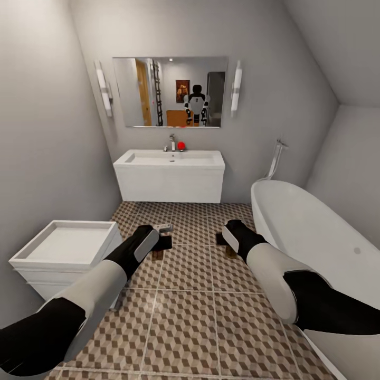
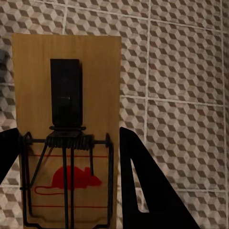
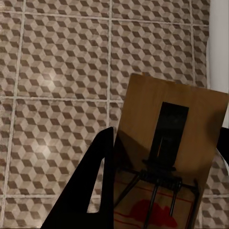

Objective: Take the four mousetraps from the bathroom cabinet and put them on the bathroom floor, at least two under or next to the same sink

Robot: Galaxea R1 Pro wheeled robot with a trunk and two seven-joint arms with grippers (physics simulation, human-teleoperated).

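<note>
**Robot in a tiled bathroom, a mousetrap in each gripper**

The bathroom floor (image 1: 184, 316) is laid with large square tiles printed in a brown-and-beige cube pattern, split by pale grout lines. Plain grey walls rise to a sloped ceiling on the right. At the left stands a low white unit (image 1: 63, 250) with a shallow square basin on top. On the back wall a boxy white sink (image 1: 169, 177) hangs clear of the tiles, with a chrome tap and a small red object on its rim, beneath a wide mirror (image 1: 170, 92) flanked by two tube lights; the mirror reflects the robot. At the right curves a smooth white bathtub (image 1: 316, 232).

Both arms reach forward above the tiles. The left gripper (image 1: 160, 244) is clamped on a mousetrap (image 2: 67, 119), a flat wooden board with dark wire spring parts and a red mouse print, seated between its black fingers (image 2: 148, 186). The right gripper (image 1: 228, 238) likewise grips a second mousetrap (image 3: 167, 143), tilted, above the floor
</note>
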